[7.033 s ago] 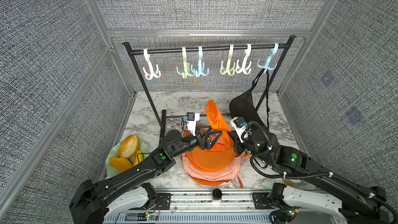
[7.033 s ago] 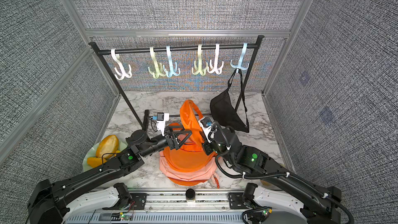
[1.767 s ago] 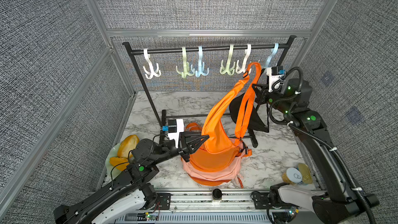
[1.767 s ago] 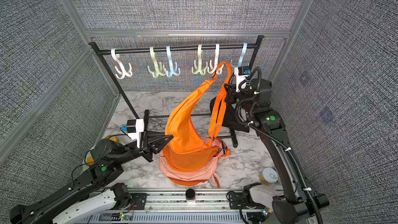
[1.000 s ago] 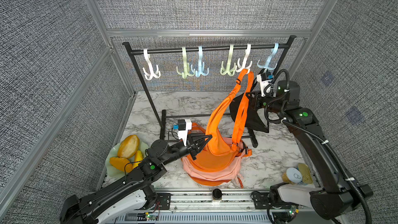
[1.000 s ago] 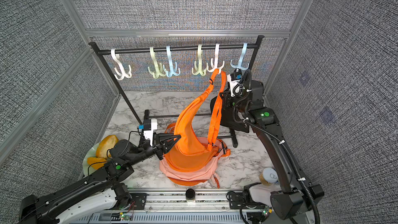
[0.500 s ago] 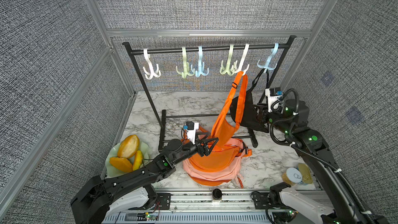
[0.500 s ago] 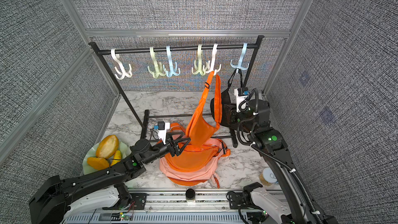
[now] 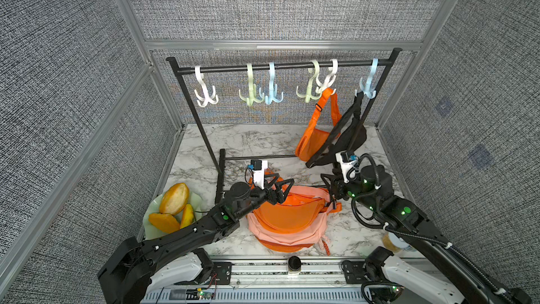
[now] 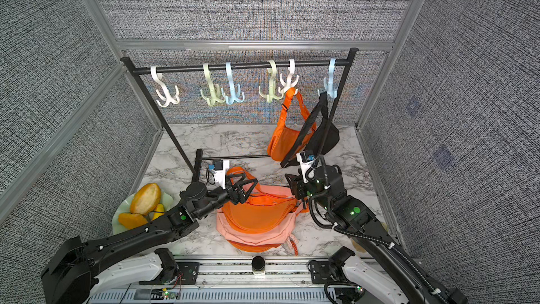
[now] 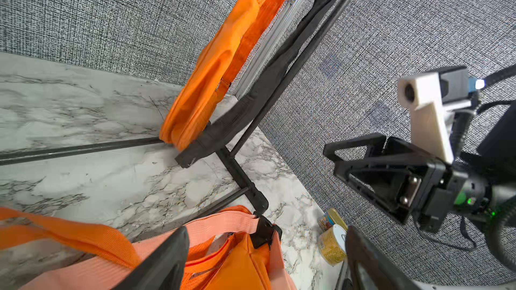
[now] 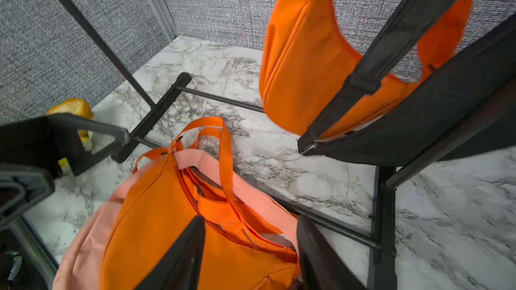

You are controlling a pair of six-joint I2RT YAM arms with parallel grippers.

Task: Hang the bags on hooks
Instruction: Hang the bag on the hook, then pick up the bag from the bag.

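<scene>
Both top views look down into a small booth. Three walls [image 9: 277, 1] of grey woven fabric close it in at the back and on both sides. Silver metal posts [image 9: 124, 4] run up the corners, and a silver crossbar [image 9: 280, 44] spans the back wall. Two faint, darker square patches [image 9: 444, 106] mark the right-hand wall. The surface [image 9: 257, 138] is white marble veined with grey, evenly and brightly lit.
</scene>
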